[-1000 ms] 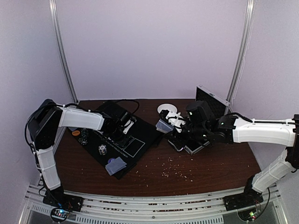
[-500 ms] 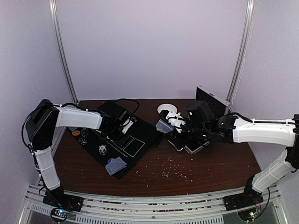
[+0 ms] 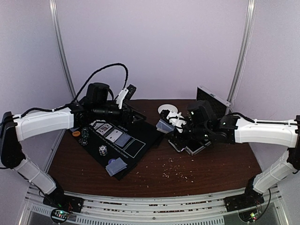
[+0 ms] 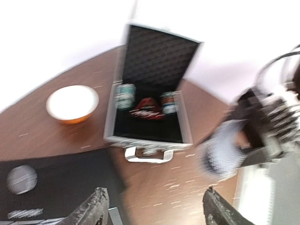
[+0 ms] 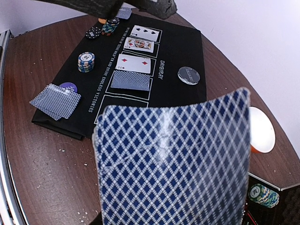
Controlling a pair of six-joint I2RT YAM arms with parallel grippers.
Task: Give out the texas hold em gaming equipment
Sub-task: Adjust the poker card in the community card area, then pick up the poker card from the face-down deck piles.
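My right gripper point(image 3: 171, 130) is shut on a deck of blue-backed cards point(image 5: 173, 159) that hides its fingers; the deck also shows in the top view point(image 3: 164, 125), held above the table beside the case. My left gripper point(image 3: 135, 115) is open and empty, raised above the far end of the black mat point(image 3: 140, 136); its fingertips point(image 4: 96, 208) show blurred. On the mat lie three face-up cards point(image 5: 133, 63), one face-down card point(image 5: 131, 80), a chip stack point(image 5: 86, 61), a pale grey disc point(image 5: 189, 75), and face-down cards point(image 5: 55, 101) over a purple disc point(image 5: 70, 87).
The open silver case point(image 4: 150, 112) holds chip stacks point(image 4: 124, 95) at the right back. A white bowl with an orange rim point(image 3: 168, 110) stands behind the mat. More chips point(image 3: 84, 136) and an orange disc point(image 3: 76, 133) lie at the mat's left edge. Crumbs dot the wooden table point(image 3: 178, 171).
My left arm has lifted off the mat and swung up and back, uncovering the row of cards. My right arm holds still with the deck.
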